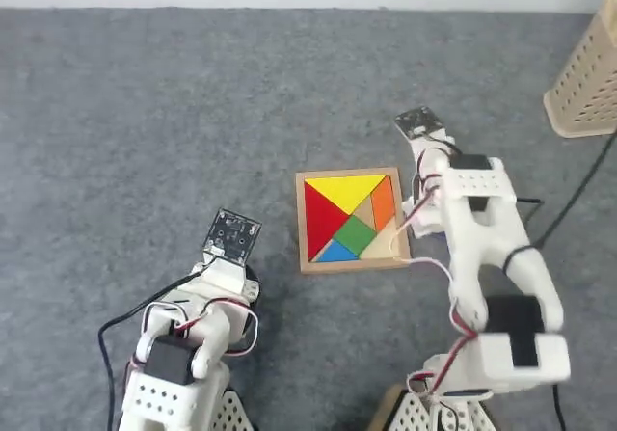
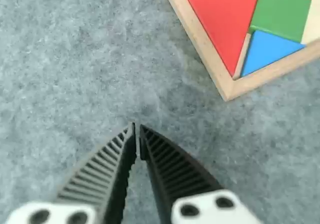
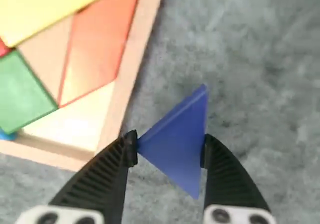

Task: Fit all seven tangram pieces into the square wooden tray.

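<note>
The square wooden tray (image 1: 301,224) lies mid-table holding a yellow triangle (image 1: 345,192), a red triangle (image 1: 320,221), an orange parallelogram (image 1: 384,202), a green square (image 1: 357,235) and a light blue triangle (image 1: 335,252). Its corner nearest the right arm (image 1: 472,209) is bare wood (image 3: 75,124). Just outside the tray's rim (image 3: 132,68), my right gripper (image 3: 167,149) is shut on a dark blue triangle (image 3: 177,144) above the grey mat. My left gripper (image 2: 136,131) is shut with nothing in it, over the mat a short way from the tray's corner (image 2: 227,88).
Grey carpet-like mat (image 1: 145,113) covers the table. A beige perforated container (image 1: 588,74) stands at the back right edge. Cables trail from both arms near the front. Open mat lies to the left of and behind the tray.
</note>
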